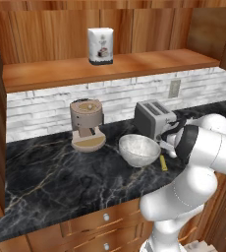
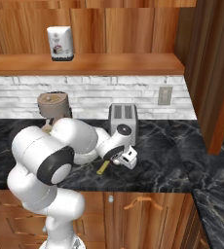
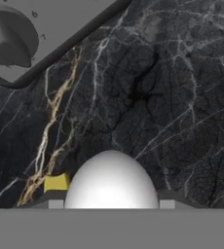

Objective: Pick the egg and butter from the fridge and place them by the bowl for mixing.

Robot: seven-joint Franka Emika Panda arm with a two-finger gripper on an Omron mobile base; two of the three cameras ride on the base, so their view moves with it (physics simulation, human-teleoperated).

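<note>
In the hand view a white egg (image 3: 111, 180) bulges up at the bottom centre between the pincer's (image 3: 111, 204) fingertips, so the pincer grips the egg above the black marble table (image 3: 182, 97), with a corner of the yellow butter (image 3: 56, 183) just left of it and the grey toaster's (image 3: 31, 34) base in the upper left. In the left base view the white bowl (image 1: 139, 149) sits at centre on the table, the butter lying just right of it, the toaster behind it and the brown coffee machine (image 1: 87, 124) to its left. In the right base view the pincer (image 2: 125, 158) hangs low at centre, in front of the toaster, beside the butter.
</note>
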